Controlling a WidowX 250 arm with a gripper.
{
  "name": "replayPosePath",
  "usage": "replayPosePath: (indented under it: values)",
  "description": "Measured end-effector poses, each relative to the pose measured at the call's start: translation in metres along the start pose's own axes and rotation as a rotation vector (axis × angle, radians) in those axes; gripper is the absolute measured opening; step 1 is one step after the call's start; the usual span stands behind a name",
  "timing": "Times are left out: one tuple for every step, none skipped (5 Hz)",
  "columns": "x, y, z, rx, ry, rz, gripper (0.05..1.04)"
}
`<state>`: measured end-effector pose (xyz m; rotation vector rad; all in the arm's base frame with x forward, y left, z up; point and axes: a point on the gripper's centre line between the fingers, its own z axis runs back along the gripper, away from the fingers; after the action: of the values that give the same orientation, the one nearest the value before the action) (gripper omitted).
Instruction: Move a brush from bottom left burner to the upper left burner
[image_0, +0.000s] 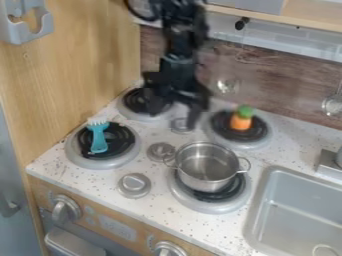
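Hanging with jaws apart, one tool (174, 115), four burners (83, 157), one brush (98, 137) on the lower left, one pot (206, 170), one toy (241, 120)

Black arm (179, 37) of chunky, angular segments (plus one thin dark cable (136, 15), rather loopy)

On the left we see a tall side wall of pale wood grain (73, 60), with a grey-blue panel (15, 165) along the view's left edge, while behind the table (57, 167) runs a backsplash of brownish-red wood grain (284, 90), topped by a whitish tiled strip (287, 47) and a light wooden shelf edge (300, 21). Our table has a white, dark-speckled top above a wooden front panel (100, 208), and a grey sink (290, 210) is set into its right side. Pale highlights show on the backsplash.
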<state>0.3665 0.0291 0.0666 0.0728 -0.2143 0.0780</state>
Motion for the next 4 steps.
replayPosePath:
  values:
    - [0.013,0.031,-0.008,0.020,0.017,0.119,0.999]
    - [0.022,0.066,-0.027,0.047,0.055,0.267,0.999]
    - [0.029,0.091,-0.044,0.088,0.087,0.359,0.999]
    - [0.036,0.100,-0.060,0.113,0.115,0.398,0.999]
